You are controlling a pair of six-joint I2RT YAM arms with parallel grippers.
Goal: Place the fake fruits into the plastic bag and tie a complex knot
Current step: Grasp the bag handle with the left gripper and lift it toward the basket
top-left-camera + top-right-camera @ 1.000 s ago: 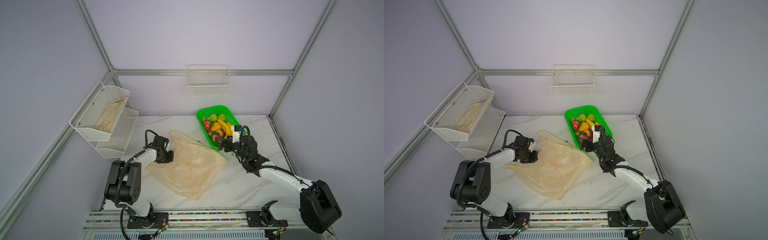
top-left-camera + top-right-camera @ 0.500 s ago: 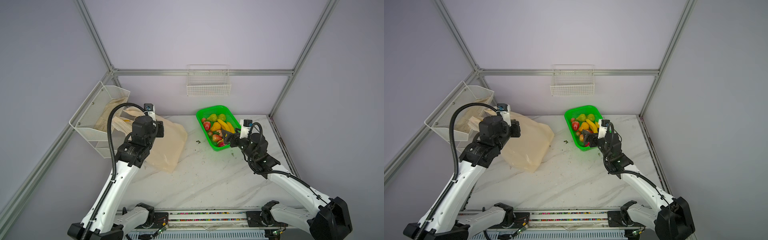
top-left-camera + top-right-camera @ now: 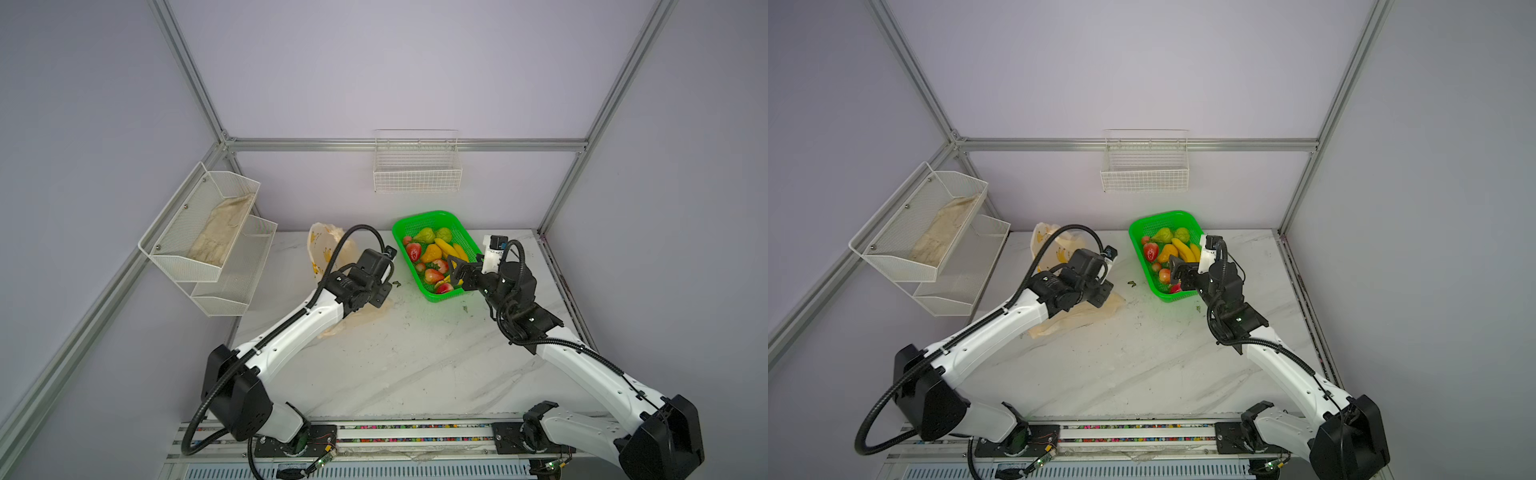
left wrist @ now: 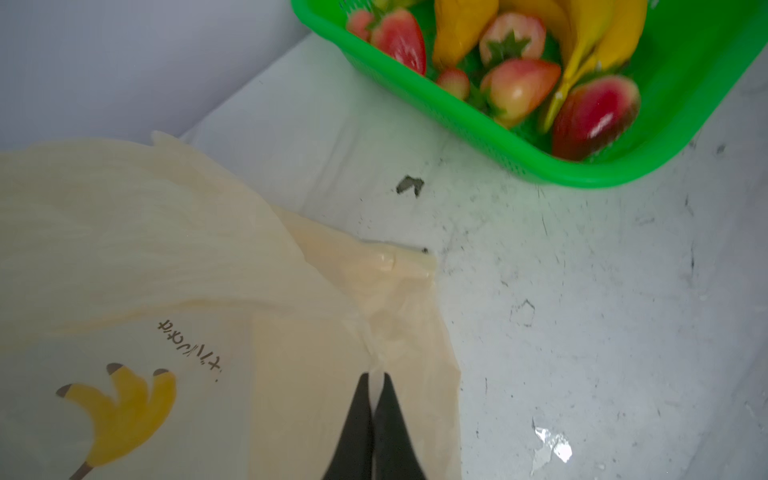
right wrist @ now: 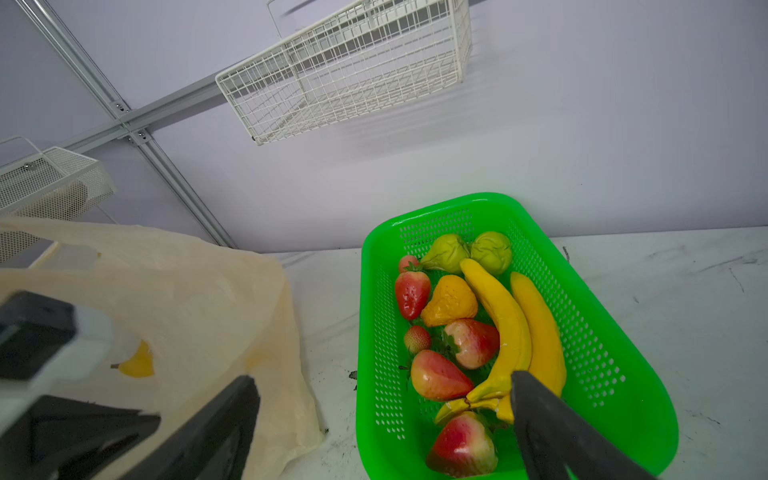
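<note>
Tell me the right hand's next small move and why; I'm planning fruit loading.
Probably keep the open right hand over the green mesh basket and take the bag's edge as the left hand brings it over: it hovers there, and the shut left hand pinches the cream printed bag.

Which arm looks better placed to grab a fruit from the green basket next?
Probably right. The right gripper hangs open over the basket beside the bananas; the left gripper is shut on the plastic bag.

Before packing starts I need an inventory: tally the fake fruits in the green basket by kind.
Red plastic strawberries with green caps: 6
Green plastic pears: 2
Orange-yellow plastic pear: 1
Yellow plastic banana bunch: 1
Total in the green mesh plastic basket: 10
</note>
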